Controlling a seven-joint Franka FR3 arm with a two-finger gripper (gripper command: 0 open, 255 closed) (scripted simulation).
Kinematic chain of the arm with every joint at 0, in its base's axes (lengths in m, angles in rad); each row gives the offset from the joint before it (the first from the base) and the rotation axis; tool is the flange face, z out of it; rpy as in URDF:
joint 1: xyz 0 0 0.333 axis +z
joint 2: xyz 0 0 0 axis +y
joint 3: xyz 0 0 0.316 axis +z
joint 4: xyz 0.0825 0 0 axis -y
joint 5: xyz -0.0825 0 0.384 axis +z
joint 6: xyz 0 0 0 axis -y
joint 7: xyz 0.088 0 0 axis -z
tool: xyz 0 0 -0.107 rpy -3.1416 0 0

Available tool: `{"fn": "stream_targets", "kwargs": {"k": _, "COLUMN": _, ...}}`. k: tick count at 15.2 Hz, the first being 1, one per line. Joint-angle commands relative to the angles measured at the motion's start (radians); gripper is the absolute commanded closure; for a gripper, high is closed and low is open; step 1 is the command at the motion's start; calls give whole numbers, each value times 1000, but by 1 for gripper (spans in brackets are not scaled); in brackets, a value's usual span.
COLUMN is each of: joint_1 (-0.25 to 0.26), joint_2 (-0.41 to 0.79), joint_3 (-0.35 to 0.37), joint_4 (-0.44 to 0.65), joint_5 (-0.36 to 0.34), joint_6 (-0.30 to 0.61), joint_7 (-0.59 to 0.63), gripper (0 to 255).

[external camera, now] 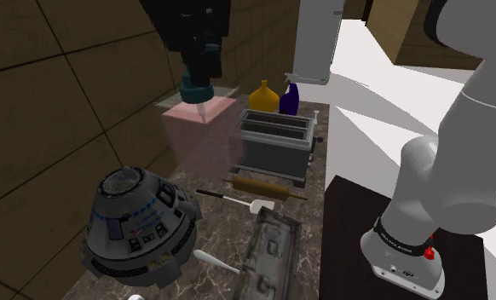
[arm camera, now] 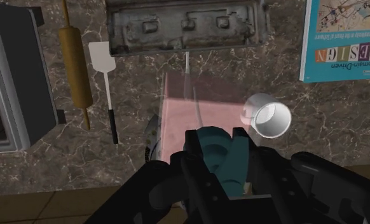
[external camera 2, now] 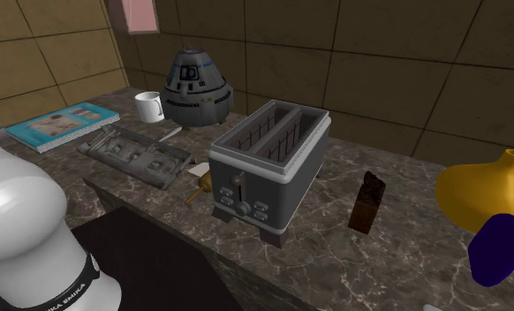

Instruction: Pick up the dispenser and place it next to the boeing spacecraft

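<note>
The pincer (external camera: 196,81) is clamped on the teal pump head of the dispenser (external camera: 202,128). In the wrist view the two black fingers (arm camera: 191,167) press on this head from both sides. The dispenser has a pink see-through body and hangs upright in the air, clear of the bench (external camera: 219,220), over the part near the bench's wall edge. In the shoulder view it is between the spacecraft (external camera: 135,226) and the toaster (external camera: 276,141), and higher than both. In the second exterior view the dispenser (external camera 2: 140,16) shows high in front of the brown wall (external camera 2: 379,62), above the spacecraft (external camera 2: 196,84).

The spacecraft is a grey capsule and stands close to the wall edge. A white mug (external camera 2: 149,106) stands just beside it. Looking down along the pincer, the mug (arm camera: 269,119) is just beside the pink body.

A grey tray (external camera 2: 136,155) lies along the front edge of the bench, between a blue book (external camera 2: 61,125) and the toaster. The book lies at the end of the bench, past the mug. A rolling pin (external camera: 259,187) and a white spatula (external camera: 238,202) lie side by side between the toaster and the tray. Past the toaster, at the other end of the bench, stand a yellow vase (external camera: 263,95) and a dark blue bottle (external camera: 290,100), near each other. A small brown block (external camera 2: 367,203) stands between the toaster and the vase
</note>
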State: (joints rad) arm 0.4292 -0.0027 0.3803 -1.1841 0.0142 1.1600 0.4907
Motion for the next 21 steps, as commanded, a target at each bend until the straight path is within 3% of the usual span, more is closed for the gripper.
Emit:
{"fn": "stream_targets", "kwargs": {"k": 1, "joint_1": 39, "joint_2": 78, "joint_3": 38, "joint_4": 92, "joint_5": -31, "joint_6": -20, "joint_7": 67, "gripper": 255}}
{"fn": "stream_targets", "kwargs": {"k": 5, "joint_1": 170, "joint_2": 287, "joint_3": 97, "joint_4": 371, "joint_5": -142, "joint_6": -106, "joint_7": 187, "gripper": 255}}
{"fn": "stream_targets", "kwargs": {"k": 6, "joint_1": 232, "joint_2": 370, "joint_3": 104, "joint_4": 499, "joint_5": -191, "joint_6": -156, "joint_7": 212, "gripper": 255}}
{"fn": "stream_targets", "kwargs": {"k": 7, "joint_1": 324, "joint_2": 482, "joint_3": 89, "joint_4": 698, "joint_5": -254, "joint_6": -241, "joint_7": 220, "gripper": 255}}
{"fn": "stream_targets", "kwargs": {"k": 8, "joint_1": 255, "joint_2": 385, "joint_3": 91, "joint_4": 507, "joint_5": -192, "joint_6": -148, "joint_7": 221, "gripper": 255}}
{"fn": "stream_targets", "kwargs": {"k": 11, "joint_1": 183, "joint_2": 284, "joint_3": 100, "joint_4": 297, "joint_5": -136, "joint_6": -35, "joint_7": 212, "gripper": 255}}
{"fn": "stream_targets", "kwargs": {"k": 21, "joint_1": 106, "joint_2": 130, "joint_3": 84, "joint_4": -63, "joint_5": -55, "joint_6": 184, "joint_7": 176, "gripper": 255}}
